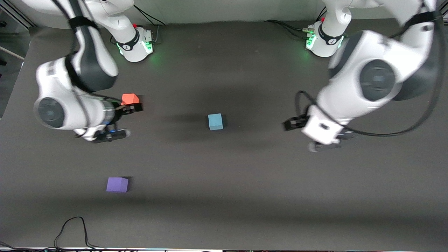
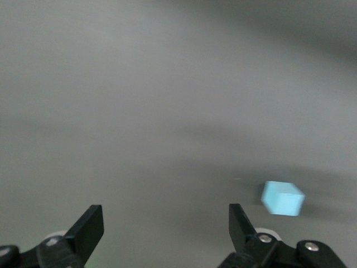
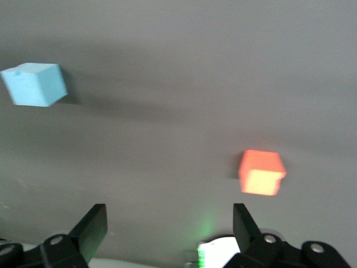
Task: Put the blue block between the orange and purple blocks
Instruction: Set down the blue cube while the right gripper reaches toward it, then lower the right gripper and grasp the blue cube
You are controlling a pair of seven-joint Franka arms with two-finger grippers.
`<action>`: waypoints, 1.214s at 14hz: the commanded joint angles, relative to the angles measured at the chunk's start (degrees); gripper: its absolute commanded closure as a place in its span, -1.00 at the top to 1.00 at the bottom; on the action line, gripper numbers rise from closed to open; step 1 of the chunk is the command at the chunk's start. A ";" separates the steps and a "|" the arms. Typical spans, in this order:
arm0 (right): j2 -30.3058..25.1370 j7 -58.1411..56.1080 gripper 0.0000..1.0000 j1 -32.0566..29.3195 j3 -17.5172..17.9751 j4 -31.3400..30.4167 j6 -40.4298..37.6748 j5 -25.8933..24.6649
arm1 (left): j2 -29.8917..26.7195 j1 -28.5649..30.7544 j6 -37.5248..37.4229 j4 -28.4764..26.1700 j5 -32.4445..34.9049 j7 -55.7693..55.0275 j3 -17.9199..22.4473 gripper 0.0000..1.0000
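Dark matte surface [image 1: 245,192] carries the blue block [image 1: 215,121] mid-frame, ungrasped. Both your left tool [image 1: 316,134] and right tool [image 1: 122,120] hang spread and empty. Next, bring one down onto it, then carry it between orange block [image 1: 130,99] and purple block [image 1: 117,184].

We see two glossy white arms with dark grey joint caps and black bands; green lights glow at both round bases, each with a small red dot. Black cables loop along the left arm. The left pincer [image 2: 165,231] and right pincer [image 3: 170,229] carry black, wedge-shaped fingers [image 2: 89,228] fixed with silver screws on black mounts.
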 commanded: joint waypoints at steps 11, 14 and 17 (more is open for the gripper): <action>13.18 34.43 1.00 23.32 -0.55 1.13 21.35 7.28 | -15.02 20.48 2.81 -18.67 3.42 31.60 -0.67 1.00; 15.90 35.23 1.00 26.21 -0.55 0.96 26.26 7.02 | -16.87 21.54 4.13 -20.61 3.07 33.64 -0.50 1.00; 18.89 36.90 1.00 27.88 -0.73 1.22 32.16 6.14 | -18.89 10.17 3.34 -20.70 2.81 34.69 11.93 1.00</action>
